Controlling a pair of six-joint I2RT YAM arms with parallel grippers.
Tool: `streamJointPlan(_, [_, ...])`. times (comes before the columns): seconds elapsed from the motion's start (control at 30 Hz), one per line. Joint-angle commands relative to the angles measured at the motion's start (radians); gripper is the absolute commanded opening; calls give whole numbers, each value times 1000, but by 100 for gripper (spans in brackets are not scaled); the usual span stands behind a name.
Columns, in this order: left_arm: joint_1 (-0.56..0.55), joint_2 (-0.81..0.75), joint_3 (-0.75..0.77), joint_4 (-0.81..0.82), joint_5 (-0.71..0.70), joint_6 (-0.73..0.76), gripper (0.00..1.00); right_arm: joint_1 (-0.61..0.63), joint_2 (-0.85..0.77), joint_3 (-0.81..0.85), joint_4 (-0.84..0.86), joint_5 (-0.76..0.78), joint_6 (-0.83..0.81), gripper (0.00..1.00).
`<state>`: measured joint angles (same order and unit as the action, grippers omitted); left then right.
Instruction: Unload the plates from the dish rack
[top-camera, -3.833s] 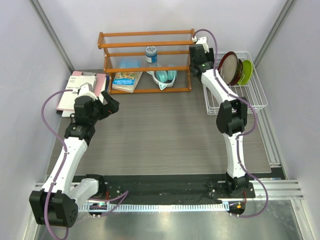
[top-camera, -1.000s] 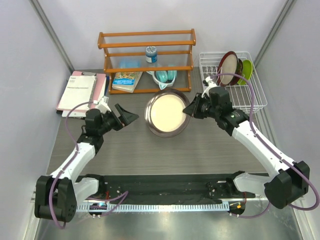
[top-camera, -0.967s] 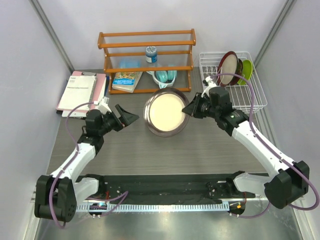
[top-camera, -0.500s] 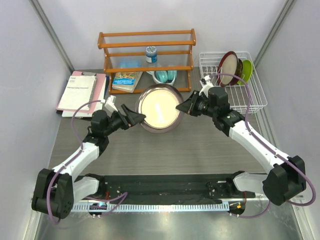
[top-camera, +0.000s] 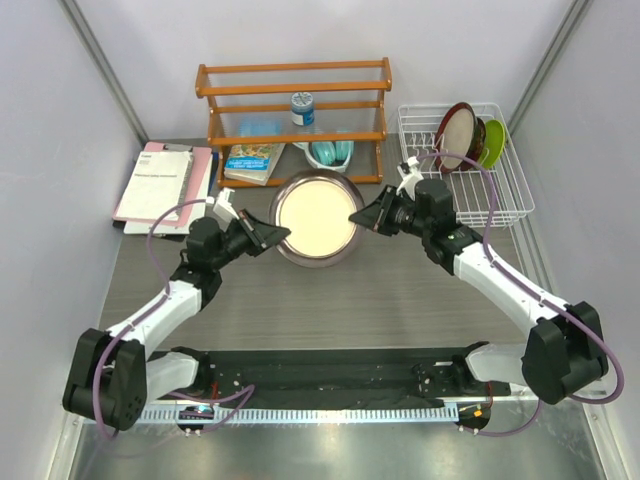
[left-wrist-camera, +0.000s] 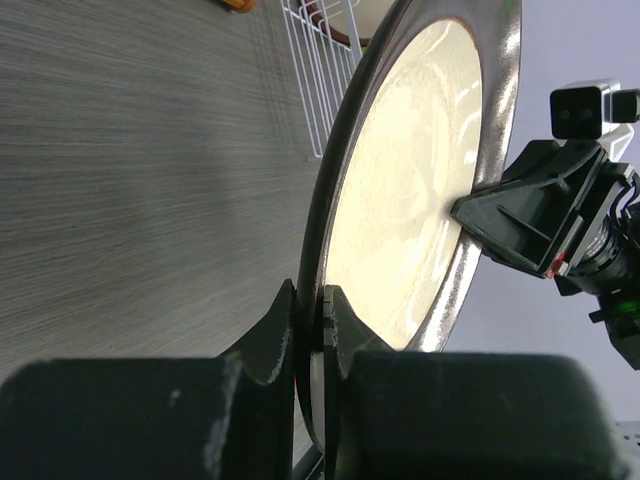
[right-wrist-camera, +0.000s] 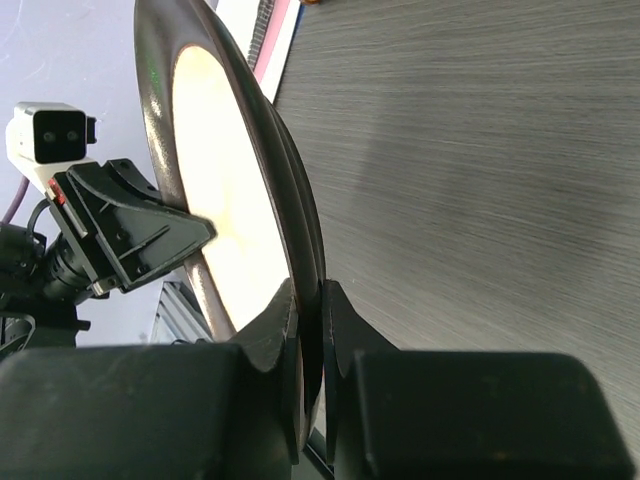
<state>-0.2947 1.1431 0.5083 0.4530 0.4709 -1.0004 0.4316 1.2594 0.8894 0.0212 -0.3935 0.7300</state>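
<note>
Left gripper (top-camera: 274, 237) is closed to a narrow gap on the left rim of the grey-brown rimmed plate (top-camera: 314, 216). In the left wrist view its two black fingers (left-wrist-camera: 283, 325) pinch the dark edge from either side. The right gripper (top-camera: 361, 217) has the opposite rim in the same way, and its own camera shows its fingers nearly together with only the thickness of the rim between them. The plate hangs between the two arms with its cream centre facing up and toward the overhead camera, above the grey wood-grain table (top-camera: 330, 300). It sits just in front of the orange wooden shelf (top-camera: 292, 92). Both wrist views show a shadow on the table, so the plate looks clear of the surface.

The white wire dish rack (top-camera: 514, 200) sits at the far right corner of the table, well apart from the held plate. Three plates stand on edge at its far end. The larger dark red rimmed plate (top-camera: 458, 133) is nearest the shelf, the lime green plate (top-camera: 495, 143) is on the outer side, and a small red plate (top-camera: 480, 142) is between them, mostly hidden.

A pink clipboard (top-camera: 168, 180) lies at the far left of the table. Teal headphones (top-camera: 329, 153), a book (top-camera: 252, 162) and a small bottle (top-camera: 302, 107) are on the shelf.
</note>
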Motion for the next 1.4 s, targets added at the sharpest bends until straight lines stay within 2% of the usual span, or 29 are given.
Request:
streamJointPlan(0.0, [-18, -37, 35, -16, -69, 137, 0, 16, -20, -4, 152, -84, 75, 14])
streamJointPlan(0.03, [-18, -49, 33, -58, -104, 143, 0, 16, -22, -9, 140, -78, 72, 33])
streamJointPlan(0.1, [-18, -92, 45, -120, -146, 186, 0, 16, -25, -9, 106, -32, 53, 53])
streamJointPlan(0.17, [-18, -124, 78, -248, -219, 222, 0, 15, -34, 5, 54, 22, 28, 68])
streamJointPlan(0.2, [-18, -153, 87, -288, -239, 258, 0, 15, -37, 12, 30, 44, -1, 70])
streamJointPlan(0.37, [-18, -197, 144, -498, -380, 315, 0, 13, -41, 51, -78, 123, -49, 74])
streamJointPlan(0.5, [-18, -192, 142, -585, -452, 335, 0, 13, -46, 71, -144, 186, -81, 77])
streamJointPlan(0.9, [-17, -128, 47, -510, -517, 313, 0, 13, -40, 63, -158, 191, -107, 78])
streamJointPlan(1.37, [-6, 26, 79, -588, -759, 322, 0, 1, -40, 59, -205, 245, -150, 79])
